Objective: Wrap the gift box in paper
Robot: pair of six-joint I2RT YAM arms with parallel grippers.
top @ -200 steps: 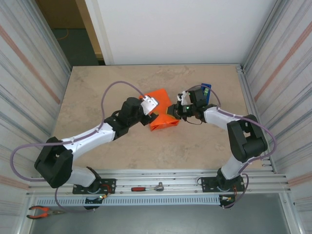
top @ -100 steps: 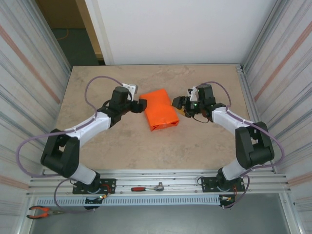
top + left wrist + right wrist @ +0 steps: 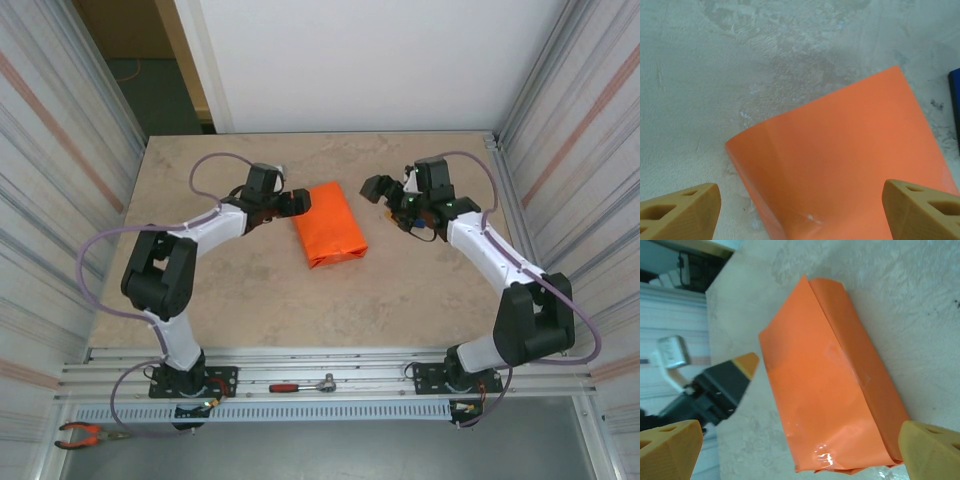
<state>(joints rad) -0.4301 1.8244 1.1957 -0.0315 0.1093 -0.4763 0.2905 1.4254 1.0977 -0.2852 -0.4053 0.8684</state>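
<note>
Paper [image 3: 330, 222] is lying folded on the table [image 3: 200, 290] in the top view, long axis running 12 to 6 o'clock; the gift box is probably hiding inside. The left tool [image 3: 298, 202] is hovering just beside at 10 o'clock, nearer; the right tool [image 3: 375, 188] at 2. In the left wrist view, that tool is gaping wide, gripping nothing, over mottled stone. In the right wrist view, likewise, a ribbed wall [image 3: 665, 305] is standing beyond.

A robotics lab test cell is shown: a left arm [image 3: 205, 228] and a right arm [image 3: 482, 246] are bolted to aluminium rails [image 3: 330, 364] at the near edge of a stone-patterned table [image 3: 250, 300], which is enclosed by ribbed side walls [image 3: 50, 200] and a white back panel [image 3: 360, 60]. Workshop use is indicated by a red-handled ratchet [image 3: 302, 384] and orange-handled pliers [image 3: 85, 433] lying by the rails, and by purple cables [image 3: 82, 272] looped along the arms.
</note>
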